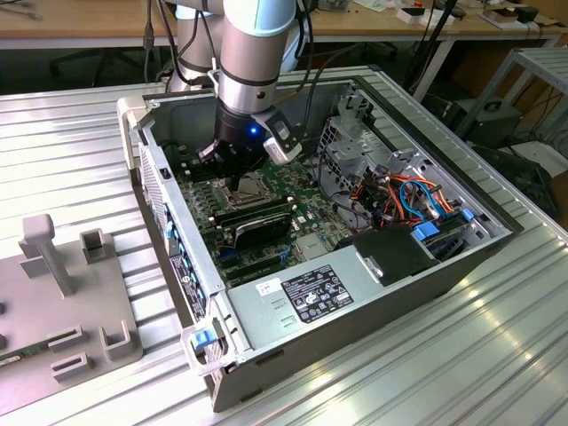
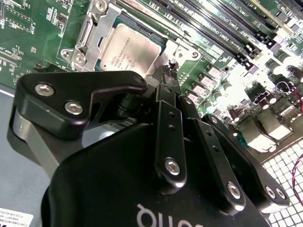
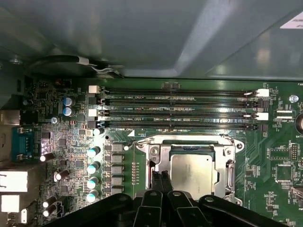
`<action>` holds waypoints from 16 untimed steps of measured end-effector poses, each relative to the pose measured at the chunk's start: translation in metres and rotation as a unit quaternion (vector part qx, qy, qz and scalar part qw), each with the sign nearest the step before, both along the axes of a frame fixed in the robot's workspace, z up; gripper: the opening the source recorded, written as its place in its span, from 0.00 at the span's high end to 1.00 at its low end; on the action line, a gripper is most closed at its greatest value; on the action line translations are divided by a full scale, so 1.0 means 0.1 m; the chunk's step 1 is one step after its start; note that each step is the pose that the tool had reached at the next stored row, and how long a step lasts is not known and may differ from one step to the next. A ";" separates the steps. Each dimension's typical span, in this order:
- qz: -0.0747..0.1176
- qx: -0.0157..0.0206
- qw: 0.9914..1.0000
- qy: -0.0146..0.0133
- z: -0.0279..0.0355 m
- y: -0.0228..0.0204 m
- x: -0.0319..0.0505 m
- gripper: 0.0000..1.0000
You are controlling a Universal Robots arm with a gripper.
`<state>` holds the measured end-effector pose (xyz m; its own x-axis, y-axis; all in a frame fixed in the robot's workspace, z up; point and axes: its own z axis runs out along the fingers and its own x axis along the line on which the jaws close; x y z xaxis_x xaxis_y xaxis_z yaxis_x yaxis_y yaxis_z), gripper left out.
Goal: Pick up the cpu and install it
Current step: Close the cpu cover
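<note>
The cpu (image 3: 191,172) is seated flat in the socket on the green motherboard (image 3: 61,142), with its silver-grey top facing upward, and is bordered by the metal frame (image 3: 158,153). The gripper (image 3: 160,177) is positioned just beside one edge of the cpu, over the side of the frame. Its two fingers (image 3: 155,182) are pressed together and nothing is held between them. Contact between the fingertips and the frame cannot be determined. In the second wrist view, the gripper (image 2: 165,75) is seen close to a corner of the cpu (image 2: 130,52). Four long black memory slots (image 3: 180,106) are arranged in parallel beside the frame. In the exterior view, the arm (image 1: 253,53) is seen extending down into the open computer case (image 1: 169,204), which is laid on its side on the ribbed metal table (image 1: 426,355).
</note>
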<state>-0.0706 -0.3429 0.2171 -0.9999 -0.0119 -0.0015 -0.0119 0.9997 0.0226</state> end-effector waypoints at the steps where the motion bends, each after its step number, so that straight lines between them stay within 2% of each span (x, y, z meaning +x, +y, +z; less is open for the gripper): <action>1: 0.000 0.000 1.000 0.000 -0.002 0.000 0.000 0.89; 6: 0.000 0.000 1.000 0.000 -0.056 0.000 0.000 0.89; 16: 0.000 0.000 1.000 0.000 -0.101 0.000 -0.001 0.89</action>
<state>-0.0706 -0.3429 0.2071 -0.9999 -0.0119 -0.0013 -0.0119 0.9997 0.0224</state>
